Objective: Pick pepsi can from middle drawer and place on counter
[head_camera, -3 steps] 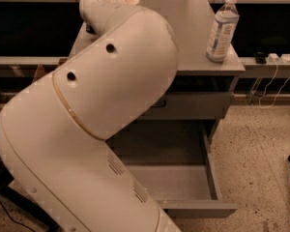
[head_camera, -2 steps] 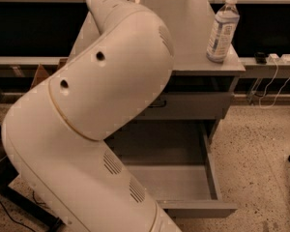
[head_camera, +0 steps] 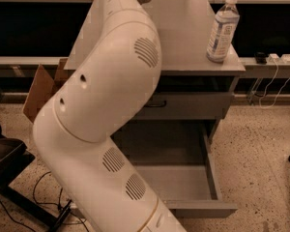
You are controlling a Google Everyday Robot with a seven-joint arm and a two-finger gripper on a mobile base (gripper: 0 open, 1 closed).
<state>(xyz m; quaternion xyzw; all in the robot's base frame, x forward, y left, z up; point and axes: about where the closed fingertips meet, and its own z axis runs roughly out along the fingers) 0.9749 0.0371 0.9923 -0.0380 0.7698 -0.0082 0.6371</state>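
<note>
My white arm (head_camera: 111,105) fills the left and middle of the camera view and rises over the counter (head_camera: 183,37) to the top edge. The gripper is out of view beyond that edge, past the counter's far end. The middle drawer (head_camera: 193,182) is pulled open at the bottom of the cabinet. The part of its grey tray that shows is bare, and the arm hides its left part. The pepsi can is not in view.
A clear plastic water bottle (head_camera: 222,30) stands upright at the counter's right front corner. A shut grey drawer front (head_camera: 183,105) sits above the open one. A cardboard box (head_camera: 38,88) leans at the left. A black stand (head_camera: 5,158) and cables lie on the speckled floor.
My arm has swung up and away from the camera. More of the counter top and of the open drawer now show. The bottle has not moved.
</note>
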